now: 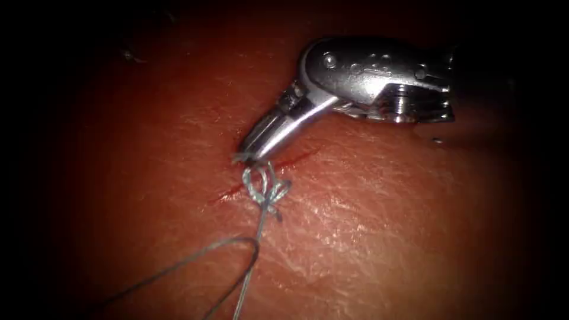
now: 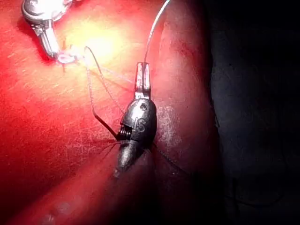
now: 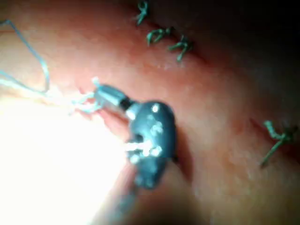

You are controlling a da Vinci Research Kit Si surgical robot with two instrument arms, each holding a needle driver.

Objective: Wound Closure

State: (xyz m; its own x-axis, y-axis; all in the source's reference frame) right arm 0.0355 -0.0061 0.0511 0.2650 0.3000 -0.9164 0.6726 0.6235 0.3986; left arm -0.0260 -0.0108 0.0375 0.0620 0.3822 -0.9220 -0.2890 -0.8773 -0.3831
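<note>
On the tissue (image 1: 367, 225), a thin red cut (image 1: 299, 157) runs slantwise, with a grey thread knot (image 1: 268, 191) tied over it. My right tool (image 1: 248, 157) comes in from the right, its jaws shut on a short thread end just above the knot; it is also seen close up in the right wrist view (image 3: 96, 90). From the knot the long thread (image 1: 195, 258) loops down towards the lower left. In the left wrist view my left tool (image 2: 142, 65) is shut on that thread (image 2: 152, 33), away from the knot (image 2: 65, 57).
Several earlier stitches with short cut thread ends (image 3: 161, 35) (image 3: 276, 138) lie along the closed wound in the right wrist view. In the left wrist view the tissue's edge (image 2: 206, 93) drops off into dark beside the left tool.
</note>
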